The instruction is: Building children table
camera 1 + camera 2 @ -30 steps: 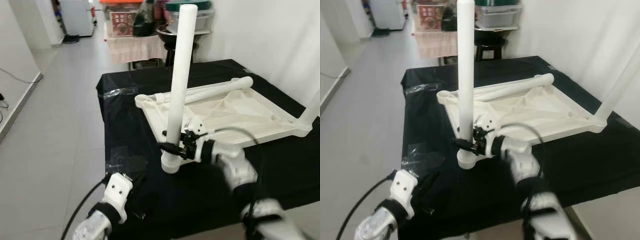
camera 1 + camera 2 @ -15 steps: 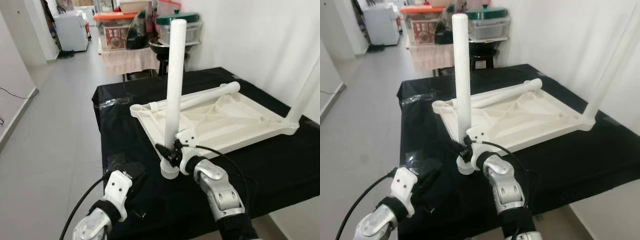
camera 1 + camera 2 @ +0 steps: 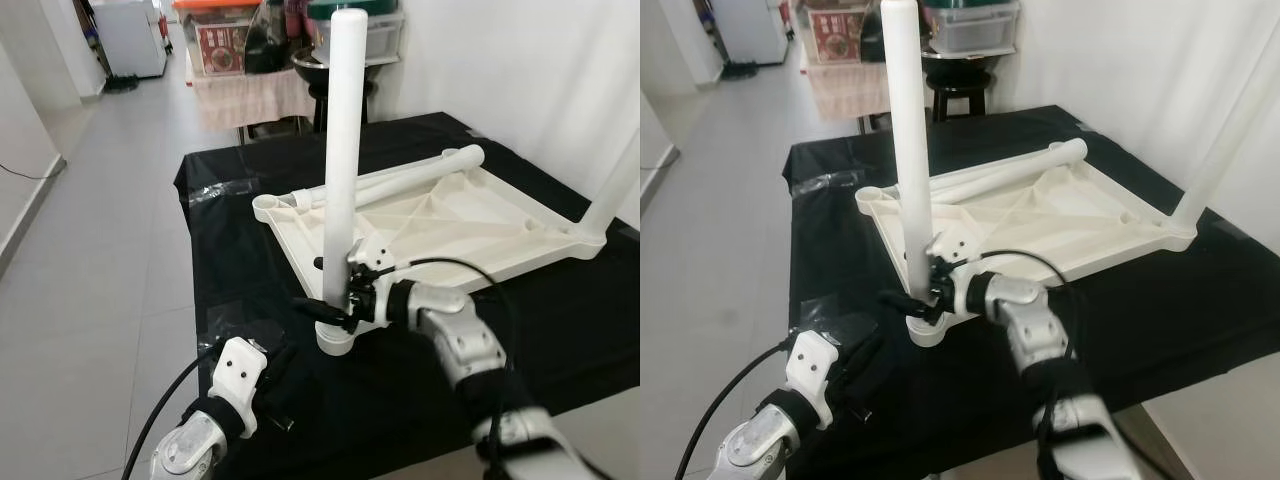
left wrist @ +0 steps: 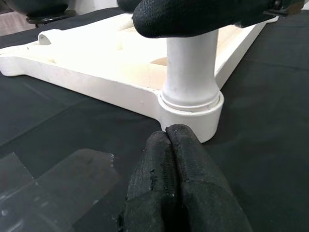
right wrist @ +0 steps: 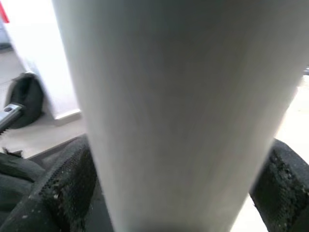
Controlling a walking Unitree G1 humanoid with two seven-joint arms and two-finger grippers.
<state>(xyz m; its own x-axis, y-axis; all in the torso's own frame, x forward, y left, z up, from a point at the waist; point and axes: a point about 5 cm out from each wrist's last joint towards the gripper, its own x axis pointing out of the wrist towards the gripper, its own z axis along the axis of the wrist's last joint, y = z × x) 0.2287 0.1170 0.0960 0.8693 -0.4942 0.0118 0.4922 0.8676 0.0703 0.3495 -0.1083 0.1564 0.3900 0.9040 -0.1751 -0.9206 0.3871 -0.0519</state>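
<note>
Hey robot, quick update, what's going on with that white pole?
Right pincer clamped on upright table leg, low down, leg seated in corner socket of upturned tabletop. Left pincer shut, empty, resting on black cloth beside the socket. Nothing blocking.

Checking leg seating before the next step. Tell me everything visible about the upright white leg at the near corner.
The upright white cylindrical plastic leg is a smooth, matte tube with a rounded top. It stands close to vertical, its foot in the round collar socket at the near corner of the upside-down white plastic tabletop on the black-covered table. The right pincer clamps it low, just above the socket. The left pincer, fingers together, rests on the cloth at the socket.
</note>
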